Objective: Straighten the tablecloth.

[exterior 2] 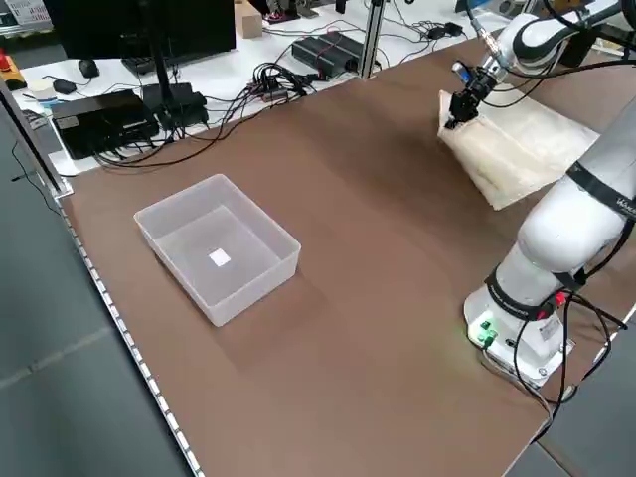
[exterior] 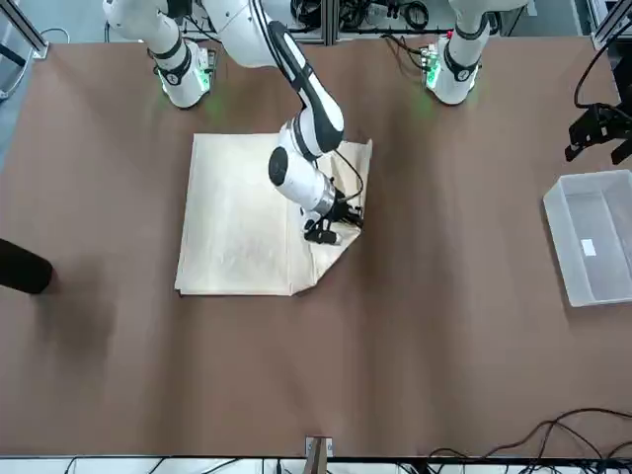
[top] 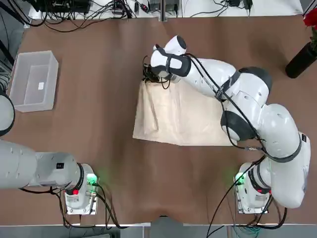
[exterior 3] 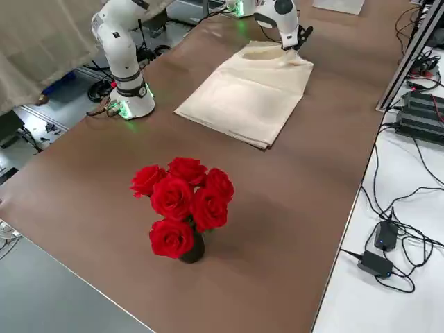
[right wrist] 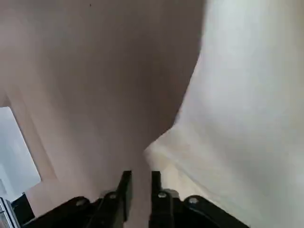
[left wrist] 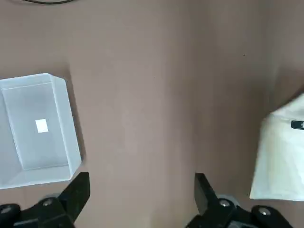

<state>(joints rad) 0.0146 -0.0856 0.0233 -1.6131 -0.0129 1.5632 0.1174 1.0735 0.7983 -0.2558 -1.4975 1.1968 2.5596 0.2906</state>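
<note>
Bin (top: 32, 81) of clear plastic sits well to the left of the tablecloth (top: 184, 116), and the left gripper (left wrist: 137, 199) hangs between them with its jaws spread wide, gripping nothing. The right gripper (top: 150, 75) is at the tablecloth's far left corner, jaws nearly closed and opening, having just let go of that corner of the cloth.

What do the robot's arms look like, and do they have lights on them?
Both arms are glossy white with rounded, tube-like segments and dark grey bands at the joints. Black cables run along the right arm down to its black two-fingered right gripper. The left gripper is black too. Each base glows green, with small red lights beside.
</note>
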